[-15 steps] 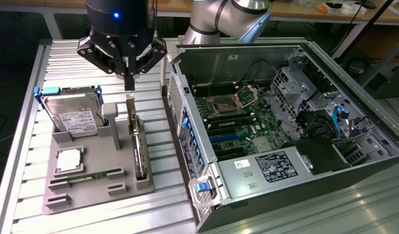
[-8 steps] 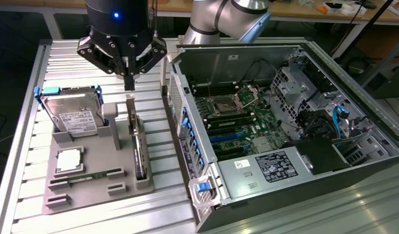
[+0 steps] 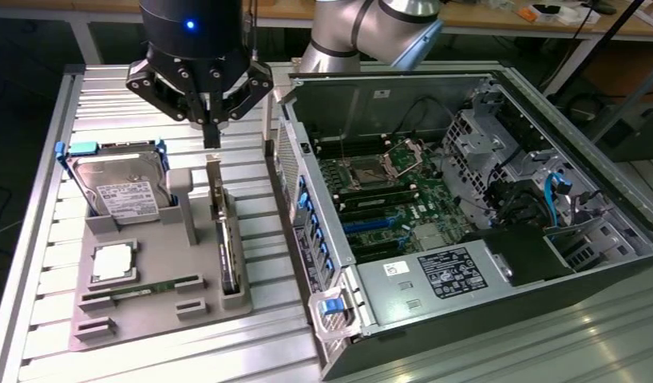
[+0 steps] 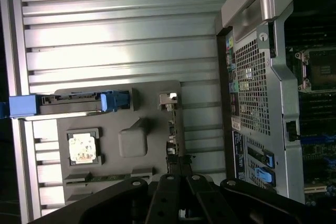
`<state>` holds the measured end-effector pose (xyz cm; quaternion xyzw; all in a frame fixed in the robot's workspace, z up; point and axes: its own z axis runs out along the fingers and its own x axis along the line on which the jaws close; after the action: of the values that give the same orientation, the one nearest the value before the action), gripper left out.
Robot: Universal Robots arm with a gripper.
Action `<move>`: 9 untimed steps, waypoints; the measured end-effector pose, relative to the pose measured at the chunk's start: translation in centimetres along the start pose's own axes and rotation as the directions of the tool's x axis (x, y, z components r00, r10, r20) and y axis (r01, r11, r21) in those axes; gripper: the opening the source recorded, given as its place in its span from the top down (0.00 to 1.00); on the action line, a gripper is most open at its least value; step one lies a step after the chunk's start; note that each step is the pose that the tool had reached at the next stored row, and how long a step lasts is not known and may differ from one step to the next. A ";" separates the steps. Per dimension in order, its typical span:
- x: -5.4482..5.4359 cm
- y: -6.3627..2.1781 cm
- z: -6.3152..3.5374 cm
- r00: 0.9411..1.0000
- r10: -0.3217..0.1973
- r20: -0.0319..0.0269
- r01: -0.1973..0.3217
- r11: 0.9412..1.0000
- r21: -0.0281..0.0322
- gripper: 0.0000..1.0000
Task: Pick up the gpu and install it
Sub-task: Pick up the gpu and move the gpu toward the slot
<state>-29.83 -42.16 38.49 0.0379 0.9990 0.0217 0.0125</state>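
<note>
The gpu (image 3: 227, 239), a thin rectangular card with a silver metal bracket at one end, stands on its long edge in a slot of the grey moulded holder tray (image 3: 145, 311). In the wrist view it (image 4: 172, 129) appears edge-on. The tray lies on the ribbed aluminium bench (image 3: 252, 351), just beside the open computer case (image 3: 582, 263).

The black jaws hang directly over the bracket end of the card. They are pressed together with nothing between them, and seem just clear of its top edge. By my reading this is the approach of the pick-up: the card is not yet grasped or lifted. A grip here would call for the jaws to part and straddle the thin upper edge squarely.

The tray also holds a silver boxy hard drive with blue rails (image 3: 119, 187), a square processor chip (image 3: 112, 262) and a narrow green memory stick (image 3: 145, 289). Inside the case lies the green motherboard (image 3: 390, 191), its blue expansion slot (image 3: 374, 223) unfilled.
</note>
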 end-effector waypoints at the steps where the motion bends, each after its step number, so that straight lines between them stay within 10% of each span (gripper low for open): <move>1: 0.0 0.00 0.00 1.000 0.000 0.000 0.000 1.000 0.000 0.89; 9: 0.0 0.00 0.00 1.000 0.000 0.000 0.000 1.000 0.000 0.71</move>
<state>-29.83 -42.16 38.49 0.0379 0.9990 0.0217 0.0125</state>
